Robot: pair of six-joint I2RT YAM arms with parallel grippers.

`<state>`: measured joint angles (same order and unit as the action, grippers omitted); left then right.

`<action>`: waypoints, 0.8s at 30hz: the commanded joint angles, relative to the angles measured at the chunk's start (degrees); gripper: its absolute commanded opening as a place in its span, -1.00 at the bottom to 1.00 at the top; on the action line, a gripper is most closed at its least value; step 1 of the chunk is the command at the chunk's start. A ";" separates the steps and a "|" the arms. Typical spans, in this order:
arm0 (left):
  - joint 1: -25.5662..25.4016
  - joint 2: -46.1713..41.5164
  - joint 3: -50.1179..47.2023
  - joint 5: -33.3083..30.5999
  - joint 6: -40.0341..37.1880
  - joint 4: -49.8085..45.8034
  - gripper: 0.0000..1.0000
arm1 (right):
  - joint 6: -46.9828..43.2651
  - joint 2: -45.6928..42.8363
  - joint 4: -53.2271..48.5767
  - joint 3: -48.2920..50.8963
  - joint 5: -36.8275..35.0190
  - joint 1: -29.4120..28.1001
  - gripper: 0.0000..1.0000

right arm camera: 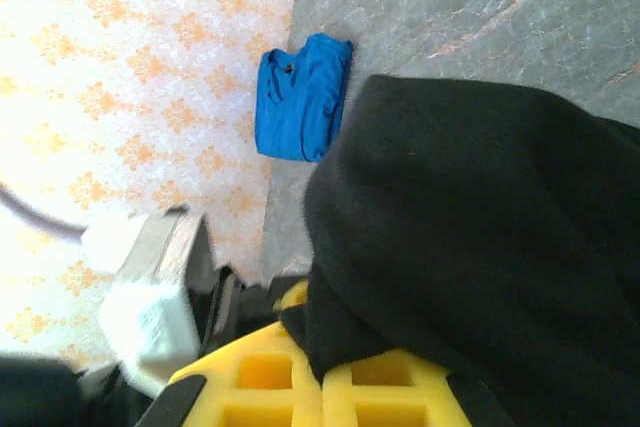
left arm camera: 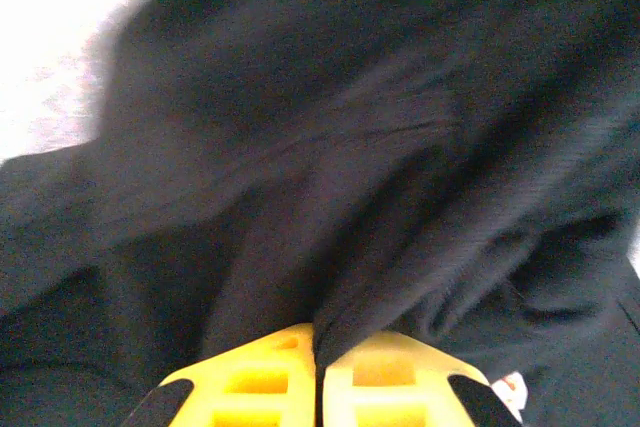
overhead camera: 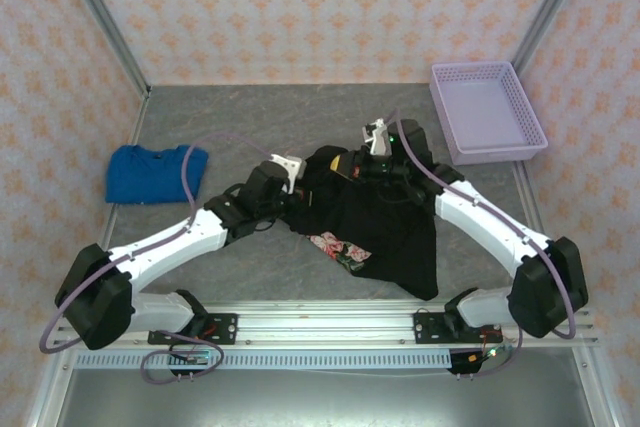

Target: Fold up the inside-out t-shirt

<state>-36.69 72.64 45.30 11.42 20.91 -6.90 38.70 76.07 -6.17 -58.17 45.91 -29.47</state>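
Left pincer (left arm camera: 320, 349): we see its yellow fingers pressed together, with a fold of black cloth caught in the seam between them.
Right pincer (right arm camera: 322, 372): its fingers are closed too, and the cloth is bunched over their tips, so we read it as holding the shirt.
Inside-out t-shirt (overhead camera: 392, 232): it is gathered up between the two pincers. The rest spreads from under the right pincer down over the table (overhead camera: 250, 112) toward the arm bases.
Flowered patch (overhead camera: 340, 248): it shows at the shirt's edge, on the near side of the left pincer.
Blue garment (overhead camera: 155, 173): it lies folded on the table well to the left of the left pincer, apart from the shirt.
Lavender basket (overhead camera: 497, 153): it stands beyond the right pincer, to its right.
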 commanded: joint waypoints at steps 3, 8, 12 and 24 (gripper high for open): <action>3.89 -1.64 -2.62 -3.61 -0.58 -4.70 -0.84 | -2.36 -2.06 0.15 -3.64 6.87 0.73 -1.00; 3.88 -2.20 -1.96 -4.49 -1.71 -7.33 -0.64 | -2.59 -1.88 0.73 -4.11 7.88 0.73 -1.00; 3.30 -6.12 -2.22 -3.99 -3.61 -9.79 -0.20 | -4.05 -1.13 -0.89 -5.79 7.26 0.74 -1.00; -1.68 -8.61 2.00 5.76 -0.24 1.40 0.25 | -3.06 0.24 0.29 -4.68 6.34 0.75 -1.00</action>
<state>-37.93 59.79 44.47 14.81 19.86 -8.64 35.75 76.34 -8.99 -62.37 51.48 -29.08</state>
